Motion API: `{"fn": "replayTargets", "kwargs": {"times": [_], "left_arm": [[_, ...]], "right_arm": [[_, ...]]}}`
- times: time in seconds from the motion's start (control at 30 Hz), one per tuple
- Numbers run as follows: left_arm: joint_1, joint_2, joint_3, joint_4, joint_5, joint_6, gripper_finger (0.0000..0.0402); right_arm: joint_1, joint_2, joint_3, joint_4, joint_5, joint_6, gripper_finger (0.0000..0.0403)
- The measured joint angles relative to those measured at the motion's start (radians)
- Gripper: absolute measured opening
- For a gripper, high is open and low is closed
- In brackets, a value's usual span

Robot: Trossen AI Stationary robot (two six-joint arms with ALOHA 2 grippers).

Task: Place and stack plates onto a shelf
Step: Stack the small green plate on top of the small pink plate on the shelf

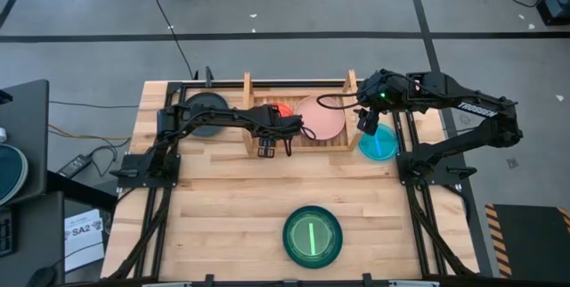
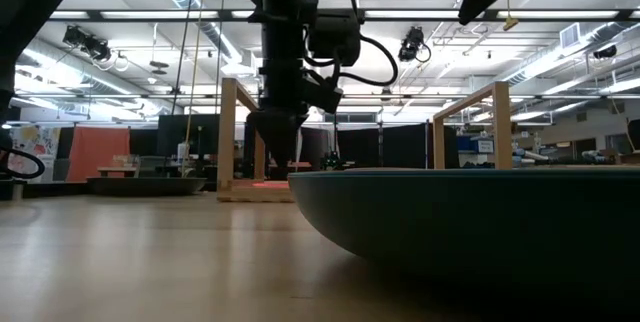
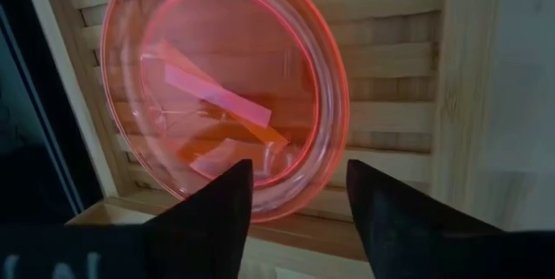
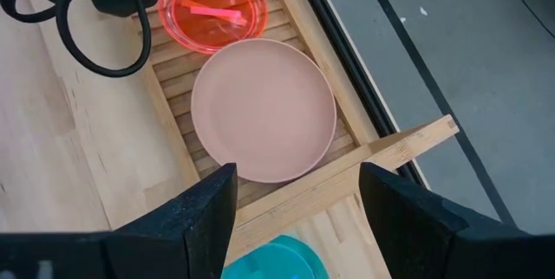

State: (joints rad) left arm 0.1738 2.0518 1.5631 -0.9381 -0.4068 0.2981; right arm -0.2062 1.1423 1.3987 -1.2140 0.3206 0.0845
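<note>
Orange plate (image 3: 221, 88) lies flat on shelf (image 1: 298, 119) w/ pink plate (image 4: 263, 109) beside it, at table's far edge; shelf's long axis runs along that edge. Left gripper (image 3: 295, 205) spread above orange plate, holding nothing; right gripper (image 4: 297, 197) spread over shelf's end.

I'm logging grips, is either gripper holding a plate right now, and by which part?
Nothing is held. The left gripper is open at the orange plate on the shelf; the right gripper is open above the shelf's right end.

Shelf (image 1: 298, 140) is pretty full: orange plate (image 1: 281, 110) left, pink plate (image 1: 320, 118) right, side boards boxing both ends. Left gripper (image 1: 267, 149) blocks its front-left edge. Bare tabletop (image 1: 223, 216) across the lower frame, apart from the green plate (image 1: 313, 236).
</note>
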Motion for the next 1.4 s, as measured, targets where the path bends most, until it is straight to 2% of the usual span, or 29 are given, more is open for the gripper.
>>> {"fn": "replayTargets", "kwargs": {"times": [0.13,0.83,1.0,1.23,1.4], "left_arm": [[0.000,0.000,0.000,0.007,0.000,0.001,0.0208],[-0.001,-0.001,0.000,0.040,0.000,-0.010,0.0206],[-0.006,-0.015,0.001,0.064,0.020,-0.025,0.0206],[-0.017,-0.028,0.002,0.080,0.038,-0.026,0.0206],[-0.025,-0.028,0.002,0.082,0.038,-0.025,0.0206]], "right_arm": [[0.000,0.000,0.000,0.000,0.000,0.000,0.0248],[0.023,0.000,0.000,0.000,0.000,0.000,0.0248],[0.093,0.000,0.000,0.009,0.000,0.032,0.0248],[0.235,0.009,-0.001,0.032,-0.003,0.180,0.0248],[0.358,0.012,-0.074,0.135,-0.017,0.268,0.0248]]}}
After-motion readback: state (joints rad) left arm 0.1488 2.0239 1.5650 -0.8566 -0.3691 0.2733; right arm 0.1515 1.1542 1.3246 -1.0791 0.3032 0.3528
